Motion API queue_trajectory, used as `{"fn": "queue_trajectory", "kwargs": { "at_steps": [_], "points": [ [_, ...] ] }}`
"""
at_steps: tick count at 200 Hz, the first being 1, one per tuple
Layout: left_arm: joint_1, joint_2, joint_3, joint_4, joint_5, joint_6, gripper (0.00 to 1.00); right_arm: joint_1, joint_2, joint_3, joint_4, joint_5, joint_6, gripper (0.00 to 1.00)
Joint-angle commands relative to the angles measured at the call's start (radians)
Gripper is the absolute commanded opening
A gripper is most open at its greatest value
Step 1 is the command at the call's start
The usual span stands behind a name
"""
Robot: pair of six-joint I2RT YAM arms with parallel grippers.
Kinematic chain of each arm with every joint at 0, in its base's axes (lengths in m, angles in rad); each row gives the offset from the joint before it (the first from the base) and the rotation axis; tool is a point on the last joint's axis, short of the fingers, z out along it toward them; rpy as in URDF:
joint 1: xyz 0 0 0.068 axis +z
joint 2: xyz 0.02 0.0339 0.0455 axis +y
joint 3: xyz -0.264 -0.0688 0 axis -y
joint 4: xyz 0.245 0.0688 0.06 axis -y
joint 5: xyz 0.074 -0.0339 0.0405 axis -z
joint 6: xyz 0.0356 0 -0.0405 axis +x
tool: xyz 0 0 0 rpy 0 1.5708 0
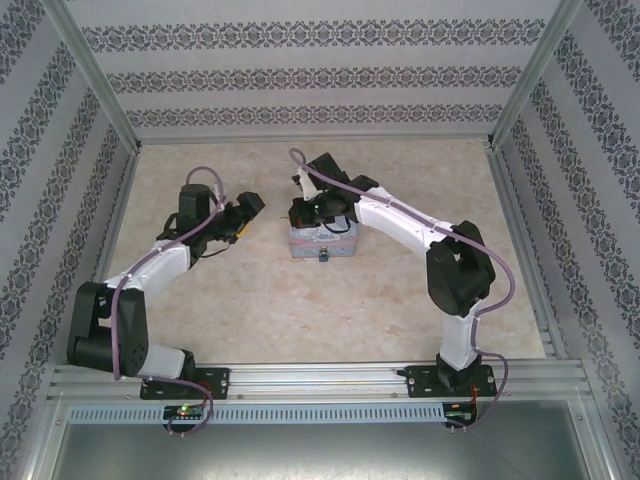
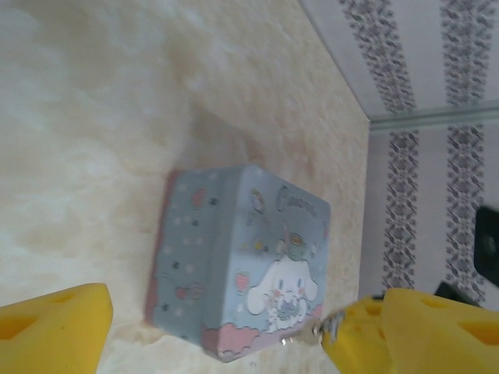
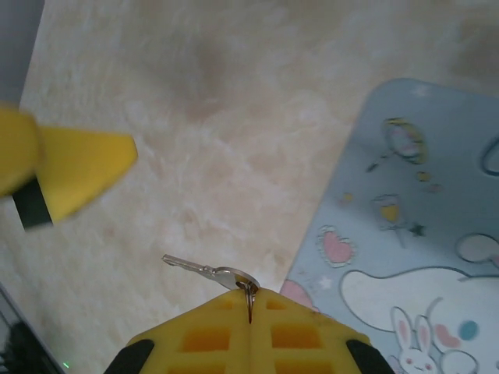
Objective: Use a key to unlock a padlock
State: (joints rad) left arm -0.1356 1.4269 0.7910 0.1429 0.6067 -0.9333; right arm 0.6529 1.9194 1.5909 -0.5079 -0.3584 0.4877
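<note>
Right end effector (image 3: 249,294) pinches key (image 3: 201,269) — beside tin (image 3: 421,226).

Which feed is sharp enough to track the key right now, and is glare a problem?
Right wrist: the key is fairly crisp against the pale table, in the shut right gripper; no glare. Left wrist: soft throughout, the tin hazy. Top external: even light, the padlock just a dark speck.

The key (image 3: 207,271) is bright, polished metal. The fingers (image 3: 296,339) are matt yellow plastic with moulded grid recesses. The tin (image 2: 242,257) looks smooth, printed and faintly glossy. The tabletop (image 1: 250,300) is smooth, marbled and low-sheen.
</note>
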Motion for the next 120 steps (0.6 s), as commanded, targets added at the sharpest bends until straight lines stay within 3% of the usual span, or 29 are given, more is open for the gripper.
{"fn": "queue_trajectory", "kwargs": {
  "at_steps": [1, 30, 52, 72, 120],
  "points": [
    [-0.057, 0.049, -0.006, 0.175, 0.019, -0.041, 0.83, -0.017, -0.033, -0.039, 0.039, -0.022, 0.150, 0.00],
    [-0.106, 0.118, 0.008, 0.282, 0.004, -0.085, 0.62, -0.042, -0.046, -0.075, 0.079, -0.052, 0.212, 0.00],
    [-0.123, 0.149, 0.019, 0.336, -0.005, -0.102, 0.59, -0.059, -0.059, -0.111, 0.119, -0.080, 0.242, 0.00],
    [-0.136, 0.169, 0.040, 0.333, -0.010, -0.101, 0.49, -0.070, -0.069, -0.136, 0.146, -0.098, 0.257, 0.00],
    [-0.166, 0.193, 0.058, 0.329, -0.018, -0.092, 0.43, -0.084, -0.088, -0.173, 0.191, -0.122, 0.279, 0.00]
  ]
}}
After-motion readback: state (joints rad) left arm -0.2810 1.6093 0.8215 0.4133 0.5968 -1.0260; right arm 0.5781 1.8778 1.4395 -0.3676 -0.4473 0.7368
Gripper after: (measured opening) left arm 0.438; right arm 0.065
